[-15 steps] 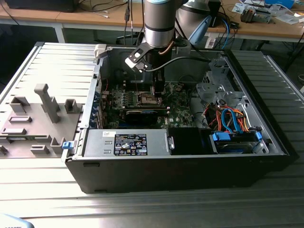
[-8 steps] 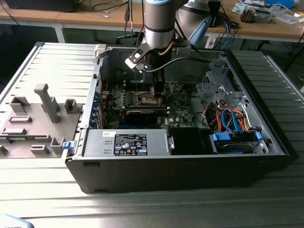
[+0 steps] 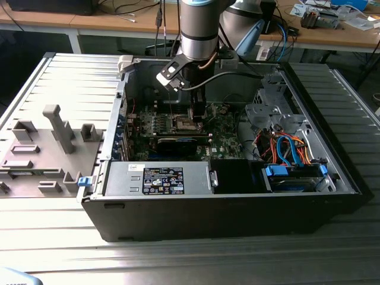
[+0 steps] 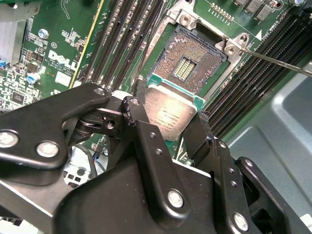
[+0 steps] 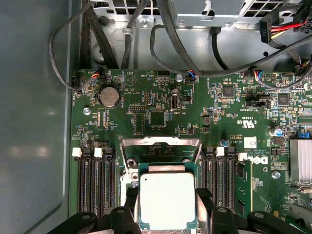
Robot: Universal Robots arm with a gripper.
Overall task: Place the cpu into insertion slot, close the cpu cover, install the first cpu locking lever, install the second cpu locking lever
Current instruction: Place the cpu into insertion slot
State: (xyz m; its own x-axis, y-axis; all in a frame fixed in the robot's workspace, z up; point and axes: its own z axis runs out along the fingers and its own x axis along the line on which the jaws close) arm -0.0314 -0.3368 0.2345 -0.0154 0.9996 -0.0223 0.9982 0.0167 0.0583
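Grey tray (image 3: 35, 160): at the exterior view's left, beside the computer case, carrying upright holders.
Computer case (image 3: 237, 208): lies open on a slatted metal table (image 3: 178, 261).
Power supply (image 3: 157, 178): silver box along the case wall nearest the exterior camera.
Motherboard (image 5: 146, 107): green, flat on the case floor.
Memory slots (image 5: 92, 180): long black rows flanking the socket on both sides.
My gripper (image 3: 198, 116): lowered inside the case over the board, fingers drawn in narrow, clamping the chip by two opposite edges.
Chip (image 4: 170, 114): silver top up, held in my fingers just over one edge of the socket, not seated.
Socket (image 4: 192, 58): open, its gold contact field bare.
Cover frame (image 5: 161, 143): silvery, swung up at one end of the socket.
Lever (image 4: 273, 61): thin wire rod, unlatched, slanting over the memory slots.
Cables (image 3: 285, 148): orange and blue, bundled by the drive bay at the exterior view's right.
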